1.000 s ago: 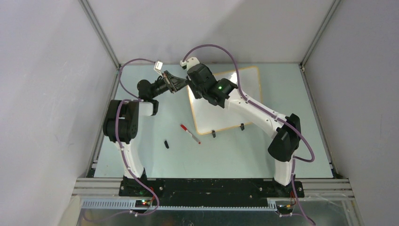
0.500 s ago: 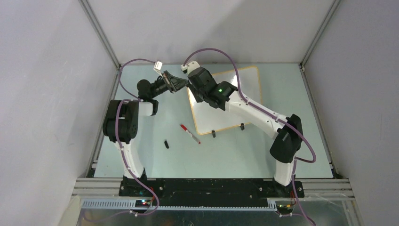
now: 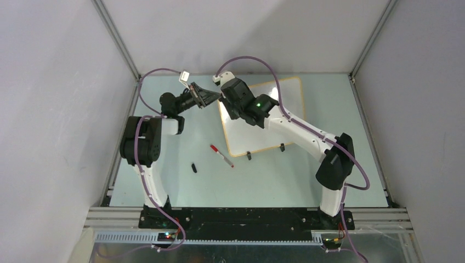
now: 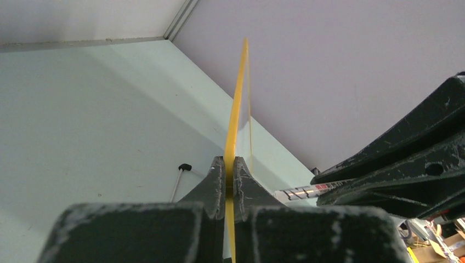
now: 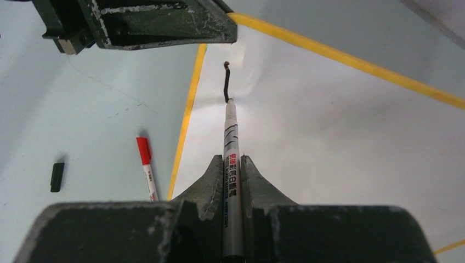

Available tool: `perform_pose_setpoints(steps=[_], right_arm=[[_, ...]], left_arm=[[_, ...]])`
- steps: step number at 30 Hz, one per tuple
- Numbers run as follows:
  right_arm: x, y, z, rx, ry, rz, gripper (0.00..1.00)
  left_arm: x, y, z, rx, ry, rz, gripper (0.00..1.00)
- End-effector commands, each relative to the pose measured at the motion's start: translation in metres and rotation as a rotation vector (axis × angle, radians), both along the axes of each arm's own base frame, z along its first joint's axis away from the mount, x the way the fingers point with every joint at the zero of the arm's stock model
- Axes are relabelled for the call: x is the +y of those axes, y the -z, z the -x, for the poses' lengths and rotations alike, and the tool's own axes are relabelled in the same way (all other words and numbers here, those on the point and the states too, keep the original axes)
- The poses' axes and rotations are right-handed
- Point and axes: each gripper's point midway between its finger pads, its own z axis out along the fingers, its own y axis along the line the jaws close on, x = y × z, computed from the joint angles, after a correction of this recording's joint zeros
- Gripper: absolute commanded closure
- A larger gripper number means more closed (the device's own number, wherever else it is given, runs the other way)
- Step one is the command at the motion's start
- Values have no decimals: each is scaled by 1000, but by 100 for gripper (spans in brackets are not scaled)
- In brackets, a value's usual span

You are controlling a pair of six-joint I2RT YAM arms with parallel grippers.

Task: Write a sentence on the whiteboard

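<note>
- Across the lower part of the top view: pale green table (image 3: 181,186), matte, faint scratches. Grey walls (image 3: 55,82) close it on three sides, with aluminium posts (image 3: 116,39) rising at the far corners.
- Whiteboard (image 3: 255,137) sits upper centre on the table, skewed, with two black clip feet (image 3: 248,156) on its near edge.
- Left gripper (image 4: 230,164): fingers clenched on the board's orange rim, at its far-left corner.
- Right gripper (image 5: 232,161): fingers grasping a black marker (image 5: 230,137), tip touching the board near that corner.
- Writing so far: one short curved black stroke (image 5: 226,82).
- Red-capped marker (image 3: 221,155) and loose black cap (image 3: 194,167) lie on the table left of the board's near corner, apart from each other.
</note>
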Motion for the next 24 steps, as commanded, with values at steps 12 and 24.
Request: perform_pose_setpoints(steps=[12,24], right_arm=[[-3,-32,-27,-60,48,-41,100],[-4,-35,-29,-59,51,-40,100]], left_arm=[[-4,-19,6,-120,21,-9,100],[-5,-20,7,-123,25,-10,100]])
